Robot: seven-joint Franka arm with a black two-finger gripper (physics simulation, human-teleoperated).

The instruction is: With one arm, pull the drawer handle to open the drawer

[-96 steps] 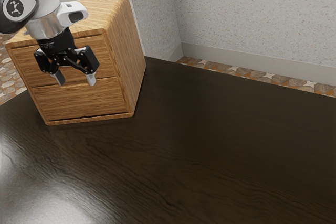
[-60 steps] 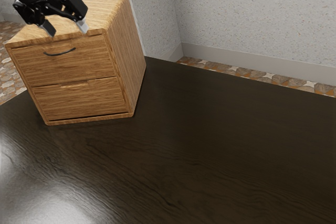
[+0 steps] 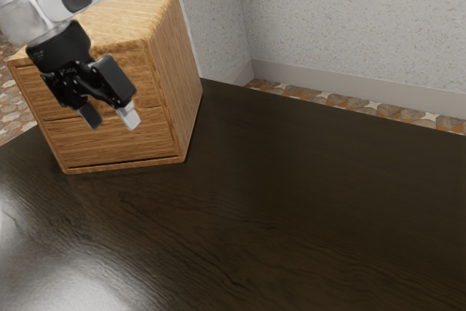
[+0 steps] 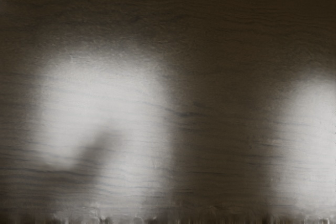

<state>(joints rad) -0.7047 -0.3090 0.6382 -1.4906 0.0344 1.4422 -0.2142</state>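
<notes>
Top drawer [image 3: 148, 78] of the cabinet [image 3: 177, 49] is directly behind the gripper [image 3: 111, 117] in the exterior view. The hand hangs in front of that drawer's face, toward the exterior view's left. The handle is hidden, since the hand covers the middle of that front.

Gripper is spread wide with nothing between the jaws. The fingertips [image 3: 131, 117] point down and slightly toward the exterior view's right. The tips overlap the seam between the top drawer and the bottom drawer [image 3: 116, 145]. Can't tell from this angle whether they touch the wood or hang just in front of it.

Both drawer fronts look flush with the cabinet frame, i.e. shut, so the contents can't be seen.

The cabinet stands on the dark wooden table [image 3: 291, 202], at its far corner on the exterior view's left. It is turned so its front and one side panel both face the camera. A speckled wall [image 3: 349, 12] is behind it, with a strip of patterned floor [image 3: 342, 100] past the table's far edge.

The wrist view shows dark wood grain with two pale glare patches, probably the tabletop [image 4: 220, 30] under the hand, but it's too smeared to be sure.
</notes>
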